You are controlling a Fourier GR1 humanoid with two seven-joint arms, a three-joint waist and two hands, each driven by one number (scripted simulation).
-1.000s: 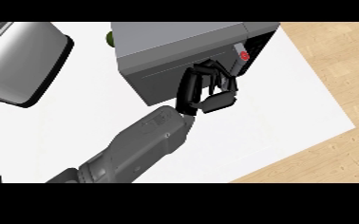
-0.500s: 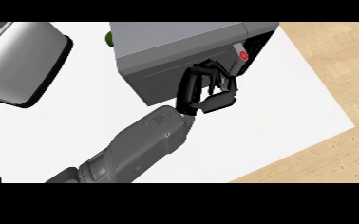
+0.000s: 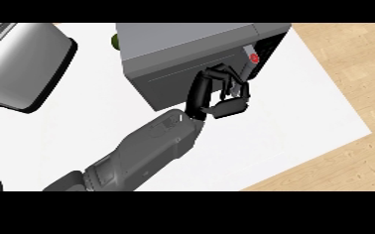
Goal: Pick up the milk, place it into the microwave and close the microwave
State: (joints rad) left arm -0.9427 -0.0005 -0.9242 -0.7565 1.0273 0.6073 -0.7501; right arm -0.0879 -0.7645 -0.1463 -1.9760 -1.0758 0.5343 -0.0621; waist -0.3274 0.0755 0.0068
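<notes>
curling against microwave door (image 3: 168, 82) | left hand (image 3: 228, 106): curled at the door handle's lower end | risk: snagging door edge on retreat, reopening it

White counter top (image 3: 293, 109) under even light, pale wood-grain surface (image 3: 344, 54) beyond its right edge.

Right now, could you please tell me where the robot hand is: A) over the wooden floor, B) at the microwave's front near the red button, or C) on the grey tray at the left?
B: the robot hand curls at the microwave front, just below its red button.
</notes>
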